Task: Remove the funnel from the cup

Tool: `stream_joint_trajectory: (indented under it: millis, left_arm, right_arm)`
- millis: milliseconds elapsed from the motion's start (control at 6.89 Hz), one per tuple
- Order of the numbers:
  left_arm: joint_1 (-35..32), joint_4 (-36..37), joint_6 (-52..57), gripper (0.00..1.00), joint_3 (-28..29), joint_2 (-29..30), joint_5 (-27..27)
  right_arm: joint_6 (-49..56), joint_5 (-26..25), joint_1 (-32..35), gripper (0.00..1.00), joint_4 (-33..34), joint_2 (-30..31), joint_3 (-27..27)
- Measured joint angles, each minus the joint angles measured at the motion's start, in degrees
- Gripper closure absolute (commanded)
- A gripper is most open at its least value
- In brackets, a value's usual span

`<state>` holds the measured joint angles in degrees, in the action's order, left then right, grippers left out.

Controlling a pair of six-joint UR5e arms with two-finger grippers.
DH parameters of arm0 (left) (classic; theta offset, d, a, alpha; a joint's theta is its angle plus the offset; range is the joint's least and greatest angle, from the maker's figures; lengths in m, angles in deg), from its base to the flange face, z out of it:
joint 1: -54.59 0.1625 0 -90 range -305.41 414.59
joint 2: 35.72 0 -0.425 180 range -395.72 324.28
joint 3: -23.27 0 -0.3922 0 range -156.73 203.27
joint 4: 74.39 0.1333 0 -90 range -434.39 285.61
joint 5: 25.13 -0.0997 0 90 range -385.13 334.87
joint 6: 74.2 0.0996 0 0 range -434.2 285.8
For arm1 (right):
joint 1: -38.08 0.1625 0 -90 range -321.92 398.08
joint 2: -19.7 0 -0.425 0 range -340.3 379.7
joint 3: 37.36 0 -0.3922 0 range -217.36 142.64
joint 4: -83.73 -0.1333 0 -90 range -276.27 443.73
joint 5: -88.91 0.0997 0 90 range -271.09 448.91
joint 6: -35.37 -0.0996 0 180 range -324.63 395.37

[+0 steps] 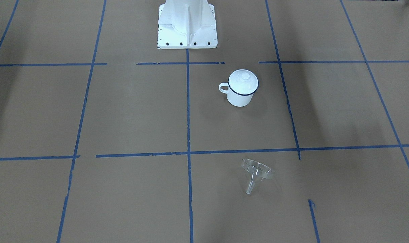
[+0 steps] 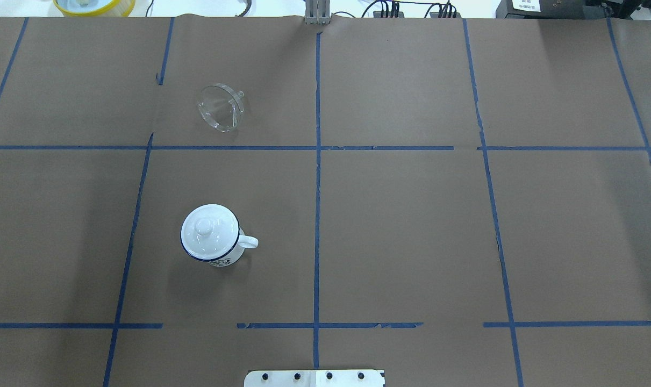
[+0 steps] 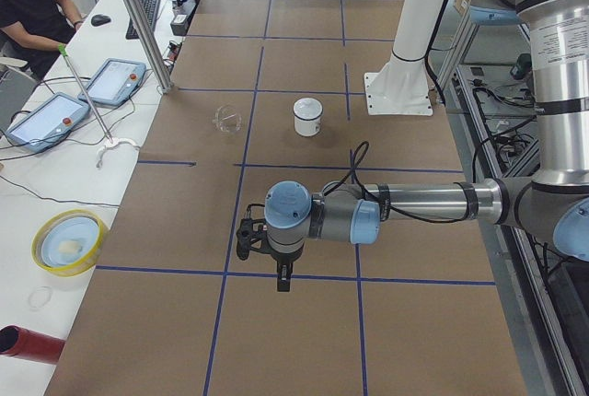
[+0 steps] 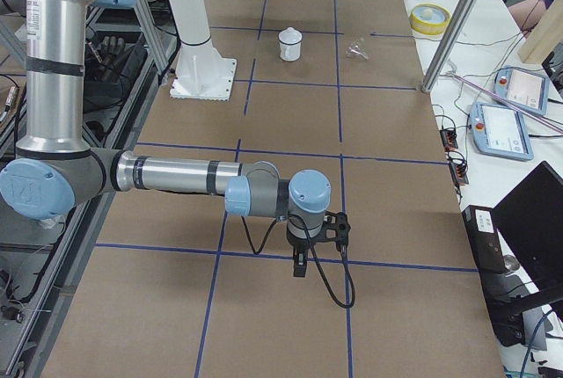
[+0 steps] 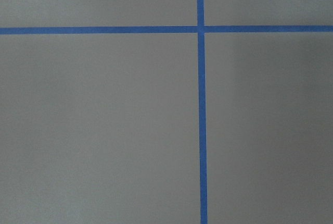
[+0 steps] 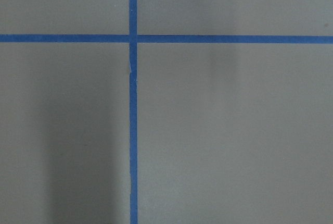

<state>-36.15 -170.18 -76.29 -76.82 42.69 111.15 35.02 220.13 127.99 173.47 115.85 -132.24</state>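
The clear plastic funnel (image 1: 256, 170) lies on its side on the brown paper, well apart from the cup; it also shows in the overhead view (image 2: 221, 107). The white enamel cup (image 1: 239, 98) stands upright with a white knobbed lid (image 2: 209, 231) on top. No funnel is in the cup. My left gripper (image 3: 279, 276) hangs over the table's left end, far from both, seen only from the side, so I cannot tell if it is open. My right gripper (image 4: 300, 265) hangs over the right end, likewise unclear. Both wrist views show only paper and blue tape.
The white robot pedestal (image 1: 187, 23) stands at the table's robot side. A yellow-rimmed bowl (image 3: 69, 241), a red cylinder (image 3: 28, 345), two teach pendants (image 3: 55, 118) and a metal pole (image 3: 138, 18) are along the operators' side, where a person (image 3: 28, 0) sits.
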Motion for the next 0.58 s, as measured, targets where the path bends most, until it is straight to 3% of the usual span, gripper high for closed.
stream_joint_trajectory:
  millis: [580]
  left_arm:
    - [-0.1,5.6,0.2,0.0,-1.0,4.4,-0.1]
  right_arm:
    - [0.0,0.0,0.0,0.0,0.0,0.0,0.0]
